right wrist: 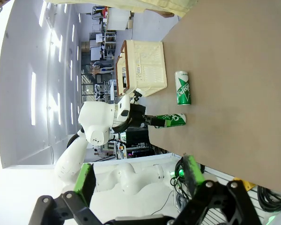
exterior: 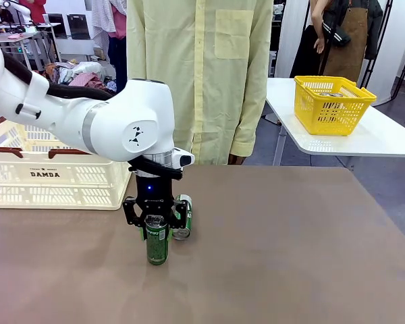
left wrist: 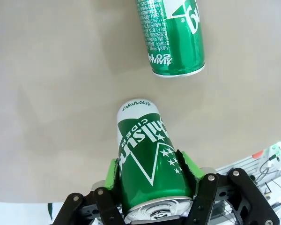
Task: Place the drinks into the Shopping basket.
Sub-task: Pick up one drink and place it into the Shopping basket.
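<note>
Slim green metal can (exterior: 156,244) upright on brown surface (exterior: 290,256); 2nd green can (exterior: 183,219) lying just behind; cream lattice basket (exterior: 74,187) far left.

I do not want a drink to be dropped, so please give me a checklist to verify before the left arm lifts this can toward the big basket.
1. Left gripper has its pads against both sides of the upright green can: ok.
2. Grip firm enough to lift: cannot tell.
3. Lying green can apart from the gripped one: ok.
4. Shopping basket upright, opening upward, at the robot's left: ok.
5. Right gripper open, far from both cans: ok.
</note>
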`<state>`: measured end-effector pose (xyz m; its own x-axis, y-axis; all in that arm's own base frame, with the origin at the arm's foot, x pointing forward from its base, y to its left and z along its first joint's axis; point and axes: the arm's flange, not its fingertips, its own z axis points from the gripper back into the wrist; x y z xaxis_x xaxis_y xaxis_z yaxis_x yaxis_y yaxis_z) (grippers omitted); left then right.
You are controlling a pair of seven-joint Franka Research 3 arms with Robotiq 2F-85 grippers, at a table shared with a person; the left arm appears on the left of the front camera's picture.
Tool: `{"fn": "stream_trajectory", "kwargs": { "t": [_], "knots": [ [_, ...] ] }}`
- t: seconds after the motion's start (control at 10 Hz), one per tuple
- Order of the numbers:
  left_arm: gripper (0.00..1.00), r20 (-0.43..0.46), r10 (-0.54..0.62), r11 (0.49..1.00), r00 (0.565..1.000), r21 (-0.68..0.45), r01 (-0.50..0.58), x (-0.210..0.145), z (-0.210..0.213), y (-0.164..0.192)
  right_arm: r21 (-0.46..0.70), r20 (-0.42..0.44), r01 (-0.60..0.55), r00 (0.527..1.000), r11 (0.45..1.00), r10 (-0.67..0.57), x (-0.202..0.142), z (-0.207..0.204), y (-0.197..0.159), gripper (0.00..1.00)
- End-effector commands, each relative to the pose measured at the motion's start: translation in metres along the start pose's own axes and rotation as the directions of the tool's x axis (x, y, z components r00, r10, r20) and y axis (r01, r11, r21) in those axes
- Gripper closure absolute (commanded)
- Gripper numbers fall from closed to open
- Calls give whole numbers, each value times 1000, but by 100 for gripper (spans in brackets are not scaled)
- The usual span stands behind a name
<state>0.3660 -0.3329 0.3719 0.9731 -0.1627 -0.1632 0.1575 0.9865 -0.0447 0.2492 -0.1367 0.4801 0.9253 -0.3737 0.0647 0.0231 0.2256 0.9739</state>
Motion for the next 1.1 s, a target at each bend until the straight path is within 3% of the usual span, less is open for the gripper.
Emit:
{"fn": "stream_trajectory", "kwargs": {
  "t": [0.0,0.3,0.7,1.0],
  "knots": [
    [100,4,-14,1000,1000,12,14,3,-3,-1,15,9,10,1000,1000,-10,0,-1,5,0],
    [100,24,3,1000,1000,-20,-2,-6,11,1,15,9,10,1000,1000,-10,0,-1,5,0],
    [100,195,74,997,978,-27,-70,-72,122,4,15,9,10,1000,1000,-10,0,-1,5,0],
    [100,167,57,991,984,-127,-35,-106,160,15,15,9,10,1000,1000,-10,0,-1,5,0]
  ]
}}
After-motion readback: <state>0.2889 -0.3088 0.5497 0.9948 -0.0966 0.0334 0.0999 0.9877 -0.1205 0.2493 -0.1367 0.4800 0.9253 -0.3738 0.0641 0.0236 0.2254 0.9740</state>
